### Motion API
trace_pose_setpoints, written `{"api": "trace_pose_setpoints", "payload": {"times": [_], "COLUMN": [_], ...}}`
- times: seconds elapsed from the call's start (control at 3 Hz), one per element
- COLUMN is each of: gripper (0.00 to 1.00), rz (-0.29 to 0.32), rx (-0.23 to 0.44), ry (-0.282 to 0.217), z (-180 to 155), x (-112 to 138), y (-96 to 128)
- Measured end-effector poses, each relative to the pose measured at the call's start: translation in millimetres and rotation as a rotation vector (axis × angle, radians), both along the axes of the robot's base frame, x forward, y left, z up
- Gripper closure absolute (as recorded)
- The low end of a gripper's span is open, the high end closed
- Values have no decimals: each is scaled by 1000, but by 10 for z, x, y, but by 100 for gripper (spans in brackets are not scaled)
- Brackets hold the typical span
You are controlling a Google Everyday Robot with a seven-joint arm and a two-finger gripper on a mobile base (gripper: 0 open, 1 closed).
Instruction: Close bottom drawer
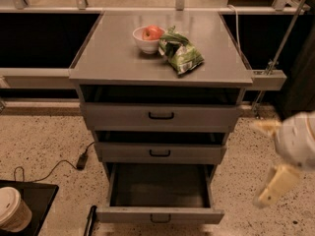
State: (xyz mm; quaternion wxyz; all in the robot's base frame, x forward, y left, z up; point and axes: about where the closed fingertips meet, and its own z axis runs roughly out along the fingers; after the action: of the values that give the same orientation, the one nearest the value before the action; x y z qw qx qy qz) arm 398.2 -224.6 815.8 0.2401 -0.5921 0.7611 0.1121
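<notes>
The bottom drawer (160, 214) of the grey cabinet stands pulled far out, its dark interior (160, 185) showing and its flat front with a small black handle (161, 219) near the frame's lower edge. My gripper (276, 185) is a cream-coloured, blurred shape hanging under the white arm (298, 139) at the right. It is level with the drawer's right side, apart from it and touching nothing.
The two drawers above, top (161, 116) and middle (160, 153), stand slightly open. On the cabinet top sit a white bowl with an apple (147, 37) and a green bag (180, 54). A cable and plug (81, 160) lie on the floor at left. A paper cup (12, 209) stands on a black tray at bottom left.
</notes>
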Motion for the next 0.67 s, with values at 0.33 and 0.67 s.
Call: {"api": "trace_pose_setpoints", "payload": {"times": [0.33, 0.67], "gripper": [0, 0], "rz": [-50, -50], "rx": [180, 220], "ry": [53, 78], "z": [-1181, -1600], "x": [-287, -331], "y": [-116, -152]}}
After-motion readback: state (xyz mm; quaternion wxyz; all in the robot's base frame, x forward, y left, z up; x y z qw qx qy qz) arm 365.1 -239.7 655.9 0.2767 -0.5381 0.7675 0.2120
